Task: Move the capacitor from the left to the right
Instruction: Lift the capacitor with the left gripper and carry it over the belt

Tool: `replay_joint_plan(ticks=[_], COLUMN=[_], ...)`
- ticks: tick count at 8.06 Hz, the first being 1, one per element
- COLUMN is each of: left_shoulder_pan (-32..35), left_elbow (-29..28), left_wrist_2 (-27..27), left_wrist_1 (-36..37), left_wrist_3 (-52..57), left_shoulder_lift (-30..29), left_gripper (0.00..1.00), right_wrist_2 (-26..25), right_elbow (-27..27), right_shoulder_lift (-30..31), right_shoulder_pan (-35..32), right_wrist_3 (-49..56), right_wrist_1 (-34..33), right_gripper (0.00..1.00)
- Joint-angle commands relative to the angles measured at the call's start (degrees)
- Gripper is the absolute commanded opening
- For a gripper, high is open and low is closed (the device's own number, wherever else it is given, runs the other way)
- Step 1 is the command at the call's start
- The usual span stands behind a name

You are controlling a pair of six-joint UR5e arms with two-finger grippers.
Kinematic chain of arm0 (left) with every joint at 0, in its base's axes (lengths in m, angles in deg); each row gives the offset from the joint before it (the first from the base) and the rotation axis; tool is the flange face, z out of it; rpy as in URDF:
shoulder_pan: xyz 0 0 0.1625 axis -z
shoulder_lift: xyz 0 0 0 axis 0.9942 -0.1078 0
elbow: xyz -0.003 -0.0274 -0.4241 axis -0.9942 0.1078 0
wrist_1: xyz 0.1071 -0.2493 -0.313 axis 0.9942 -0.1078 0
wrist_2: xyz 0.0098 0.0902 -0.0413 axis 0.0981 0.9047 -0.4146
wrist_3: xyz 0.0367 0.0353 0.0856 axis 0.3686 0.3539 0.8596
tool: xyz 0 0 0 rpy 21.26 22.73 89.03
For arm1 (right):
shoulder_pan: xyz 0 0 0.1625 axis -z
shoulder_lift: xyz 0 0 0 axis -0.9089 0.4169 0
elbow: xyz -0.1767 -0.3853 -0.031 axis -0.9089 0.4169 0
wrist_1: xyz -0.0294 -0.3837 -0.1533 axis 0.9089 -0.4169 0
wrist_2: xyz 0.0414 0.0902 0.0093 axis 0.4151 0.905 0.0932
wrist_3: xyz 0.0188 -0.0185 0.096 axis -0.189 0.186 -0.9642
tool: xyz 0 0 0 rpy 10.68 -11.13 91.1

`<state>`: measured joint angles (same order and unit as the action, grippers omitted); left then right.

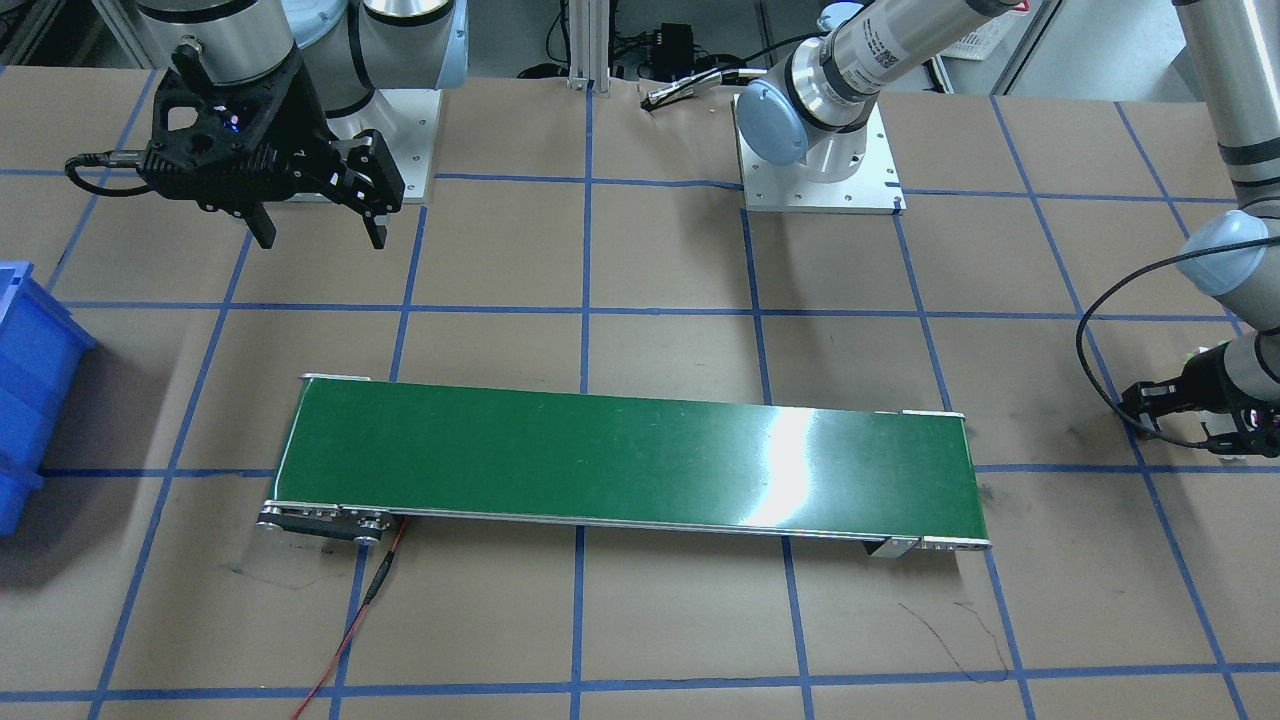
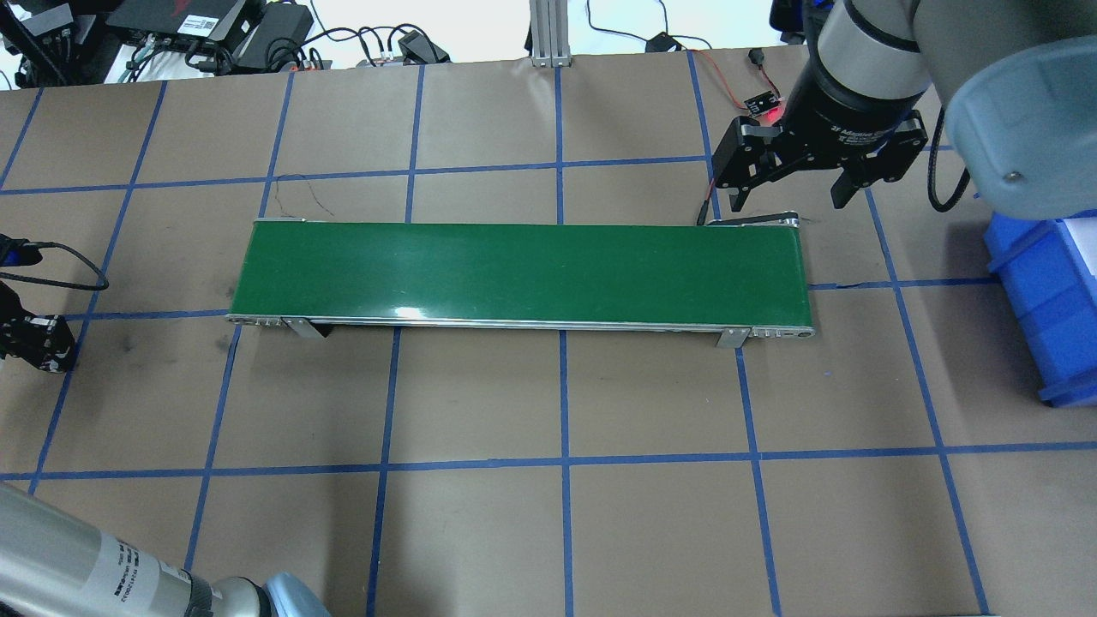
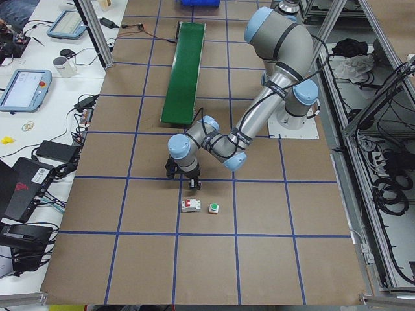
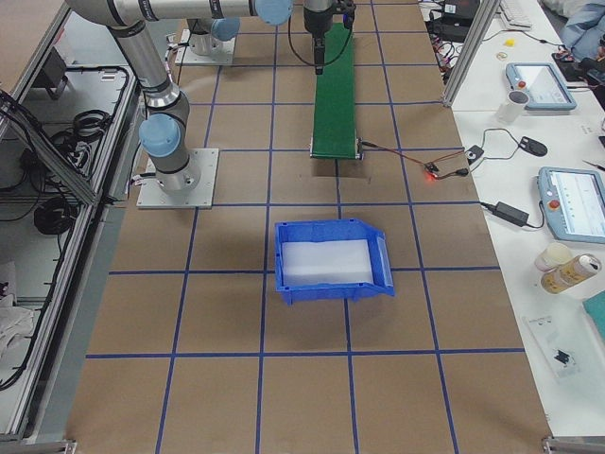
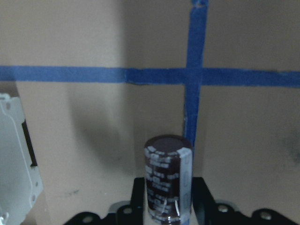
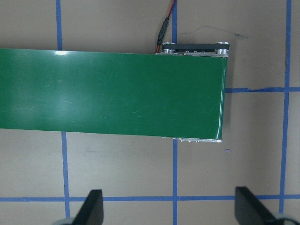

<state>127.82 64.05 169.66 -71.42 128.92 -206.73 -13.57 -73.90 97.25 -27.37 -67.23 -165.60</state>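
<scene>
In the front-facing view, the right gripper (image 1: pixel 320 238) is hovering with its jaws spread wide behind one end of the green conveyor belt (image 1: pixel 630 460), not far from the blue bin (image 1: pixel 30 370). The left gripper (image 1: pixel 1150 408) is sitting low at the opposite edge, its target too small to make out. From overhead, the right gripper is hanging just beyond the belt's right end. In the left side view, the left gripper is poised low just beside the white breaker (image 3: pixel 190 205) and the green-capped button (image 3: pixel 213 208). In the left wrist view, the left gripper is closing on the capacitor (image 5: pixel 168 178), which is standing upright between its black fingers (image 5: pixel 202 192), with the brown table (image 5: pixel 70 42) behind. The right wrist view is showing that gripper's parted fingers over the belt's end.
</scene>
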Motion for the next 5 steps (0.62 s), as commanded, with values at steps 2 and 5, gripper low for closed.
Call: replay_joint_plan(ticks=[2,5], left_shoulder_pan=[-0.4,7.2], left_elbow=[-0.5,-0.6], left_wrist_2=[-0.2,-5.6], left_wrist_1=[-1.1,-4.9], left_wrist_3=[1.6,-1.6], left_shoulder_lift=[4.8,17.1], left_gripper=[0.00,0.00], right_wrist_2=[-0.7,-0.5], right_elbow=[0.0,0.0], right_shoulder_lift=[0.0,0.0], right_shoulder_pan=[0.0,0.0], right_wrist_3=[0.1,0.1], right_wrist_1=[0.0,0.0], right_gripper=[1.00,1.00])
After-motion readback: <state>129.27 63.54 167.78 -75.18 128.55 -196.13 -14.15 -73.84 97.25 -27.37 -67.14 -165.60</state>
